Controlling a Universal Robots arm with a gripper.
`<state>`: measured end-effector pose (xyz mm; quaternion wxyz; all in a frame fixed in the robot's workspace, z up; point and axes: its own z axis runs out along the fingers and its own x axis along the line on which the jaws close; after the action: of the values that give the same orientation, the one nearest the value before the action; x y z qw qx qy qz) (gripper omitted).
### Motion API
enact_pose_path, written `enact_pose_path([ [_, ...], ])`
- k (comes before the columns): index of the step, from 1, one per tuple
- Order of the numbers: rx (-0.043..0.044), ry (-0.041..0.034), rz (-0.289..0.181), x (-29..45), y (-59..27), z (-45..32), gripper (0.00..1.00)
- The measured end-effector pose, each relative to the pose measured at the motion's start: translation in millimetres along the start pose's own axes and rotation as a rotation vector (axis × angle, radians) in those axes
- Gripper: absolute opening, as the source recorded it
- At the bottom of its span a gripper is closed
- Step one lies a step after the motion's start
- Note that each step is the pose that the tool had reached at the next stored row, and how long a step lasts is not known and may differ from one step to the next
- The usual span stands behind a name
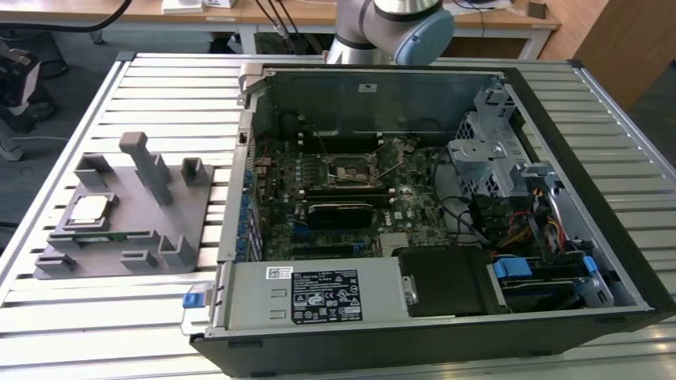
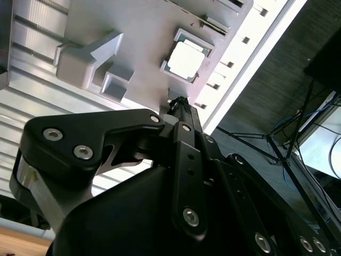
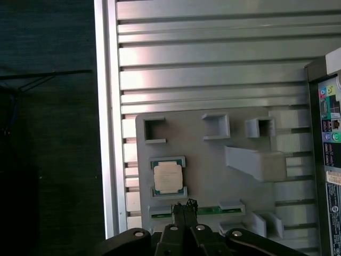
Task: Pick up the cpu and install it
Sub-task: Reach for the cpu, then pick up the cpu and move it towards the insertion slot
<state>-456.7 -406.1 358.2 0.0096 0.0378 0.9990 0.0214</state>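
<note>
The cpu (image 1: 90,208) is a small silvery square chip lying flat in a recess of the grey holder block (image 1: 142,198), at the exterior view's left, outside the computer case. Both wrist views look down on it from well above: the cpu (image 3: 169,177) (image 2: 185,60) sits in its pale-rimmed pocket. My gripper (image 3: 185,205) (image 2: 178,102) hangs high over the block, beside the chip and not touching it. Its dark fingers are pressed together with nothing between them. The dark square socket (image 1: 352,170) sits on the motherboard inside the case.
The open computer case (image 1: 591,237) lies on a slatted metal table (image 1: 158,87). The holder block has upright posts (image 1: 142,162) and a green memory stick (image 3: 209,210) in a slot near the chip. The arm's base (image 1: 391,32) stands behind the case. The table edge (image 3: 109,133) runs close to the block.
</note>
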Motion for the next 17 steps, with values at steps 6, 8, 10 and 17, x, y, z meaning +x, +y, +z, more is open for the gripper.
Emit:
enact_pose_path([
  [6,0.0,0.0003,0.0,5.1,-0.4,1.1,0.11],
  [8,0.0001,0.0005,0.0,6.8,-0.6,1.3,0.11],
  [10,0.0,0.0004,0.0,8.5,-0.8,1.7,0.11],
  [17,0.0001,0.0024,0.0,11.4,-1.1,4.1,0.11],
])
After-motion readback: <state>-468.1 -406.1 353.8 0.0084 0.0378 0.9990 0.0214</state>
